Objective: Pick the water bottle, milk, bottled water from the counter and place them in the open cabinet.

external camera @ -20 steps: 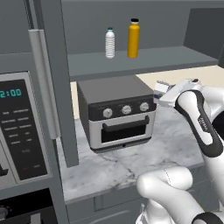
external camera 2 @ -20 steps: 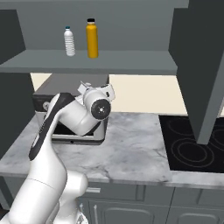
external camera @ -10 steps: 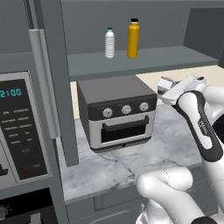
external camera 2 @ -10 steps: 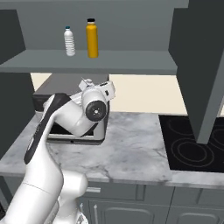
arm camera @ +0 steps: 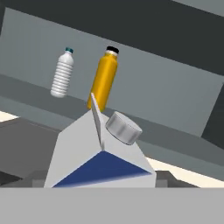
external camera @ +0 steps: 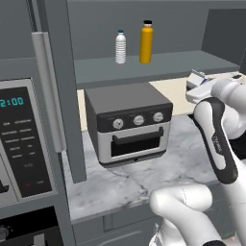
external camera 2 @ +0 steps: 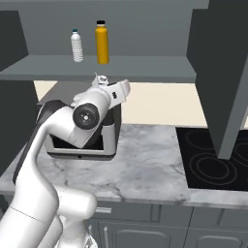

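The orange-yellow water bottle [external camera: 146,42] [external camera 2: 101,42] [arm camera: 104,81] and the clear ribbed bottled water [external camera: 120,47] [external camera 2: 77,46] [arm camera: 62,73] stand upright side by side on the shelf of the open cabinet [external camera: 163,65] [external camera 2: 145,68]. My gripper [external camera: 197,82] [external camera 2: 103,85] is shut on the milk [arm camera: 98,157], a white carton with a blue band and a grey round cap. Its peaked top [external camera: 196,75] [external camera 2: 100,78] shows just below the shelf's front edge, to the right of the bottles. My fingertips are in sight at the bottom of my hand view.
A grey toaster oven [external camera: 129,127] [external camera 2: 58,145] with three knobs sits on the marble counter [external camera: 178,158] [external camera 2: 145,160] under the shelf. A microwave panel [external camera: 19,139] stands at the left. A black cooktop [external camera 2: 213,160] lies to the right, under a dark cabinet side [external camera 2: 223,72].
The arm has lifted the milk higher and a little to the right, closer to the shelf's front edge. The two bottles on the shelf have not moved.
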Robot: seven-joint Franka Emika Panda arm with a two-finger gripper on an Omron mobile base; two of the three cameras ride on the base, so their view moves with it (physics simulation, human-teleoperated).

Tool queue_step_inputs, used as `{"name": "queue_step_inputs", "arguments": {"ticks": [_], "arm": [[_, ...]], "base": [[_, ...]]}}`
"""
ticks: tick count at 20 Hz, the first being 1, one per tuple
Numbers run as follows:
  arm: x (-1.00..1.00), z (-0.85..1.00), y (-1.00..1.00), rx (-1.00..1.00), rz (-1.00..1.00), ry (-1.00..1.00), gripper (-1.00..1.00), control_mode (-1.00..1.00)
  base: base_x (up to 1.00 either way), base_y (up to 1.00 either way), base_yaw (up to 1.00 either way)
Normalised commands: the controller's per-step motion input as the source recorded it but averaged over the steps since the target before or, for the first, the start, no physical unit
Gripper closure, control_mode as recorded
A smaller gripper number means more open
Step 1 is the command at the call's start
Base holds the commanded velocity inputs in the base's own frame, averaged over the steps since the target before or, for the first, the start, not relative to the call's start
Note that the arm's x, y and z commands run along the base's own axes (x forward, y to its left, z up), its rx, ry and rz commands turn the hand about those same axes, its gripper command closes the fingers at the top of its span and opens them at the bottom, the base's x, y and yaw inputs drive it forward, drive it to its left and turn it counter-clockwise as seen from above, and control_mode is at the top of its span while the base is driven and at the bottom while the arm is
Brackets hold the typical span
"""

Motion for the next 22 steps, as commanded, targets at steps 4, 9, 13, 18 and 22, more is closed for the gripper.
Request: {"name": "queue_step_inputs", "arguments": {"ticks": [4,9,13,18,22], "arm": [[-0.2,0.65,-0.38,0.03,-0.08,0.0,1.0,-1.0],[-0.09,0.57,-0.19,0.03,0.0,-0.03,1.0,-1.0],[0.0,0.48,-0.07,0.05,0.0,-0.02,1.0,-1.0],[0.13,0.36,-0.02,0.05,0.0,0.0,1.0,-1.0],[0.25,0.1,0.0,0.05,0.0,0.0,1.0,-1.0]], "base": [[0.0,0.0,0.0],[0.0,0.0,0.0],[0.0,0.0,0.0],[0.0,0.0,0.0],[0.0,0.0,0.0]]}}
